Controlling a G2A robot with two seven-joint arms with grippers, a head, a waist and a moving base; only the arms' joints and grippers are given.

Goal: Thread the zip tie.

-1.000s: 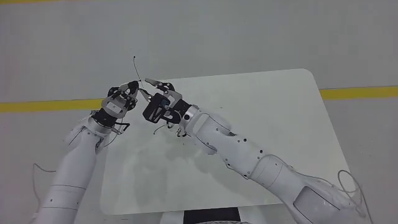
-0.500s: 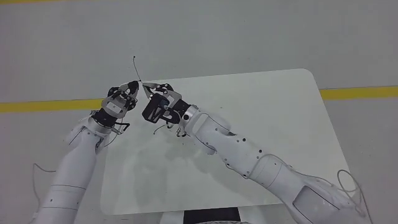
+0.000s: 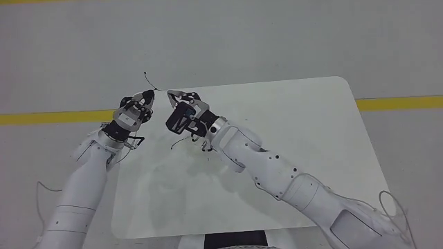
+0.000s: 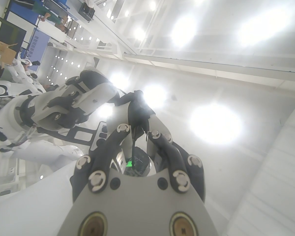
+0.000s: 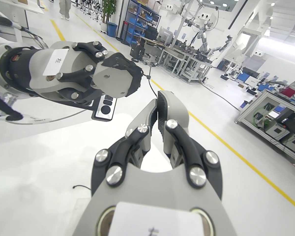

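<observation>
- The left pincer (image 5: 137,76) is clenched on the black zip tie (image 5: 151,86), held in the air at the far left corner of the counter (image 3: 311,145).
- The right pincer (image 5: 157,103) is pinched tight on the tie's thin strap, just beside the left pincer.
- The tie's free tail curves out beyond the counter's far edge.

Left gripper (image 4: 137,105) clamped on zip tie (image 4: 133,144); right gripper (image 4: 111,96) alongside.
</observation>
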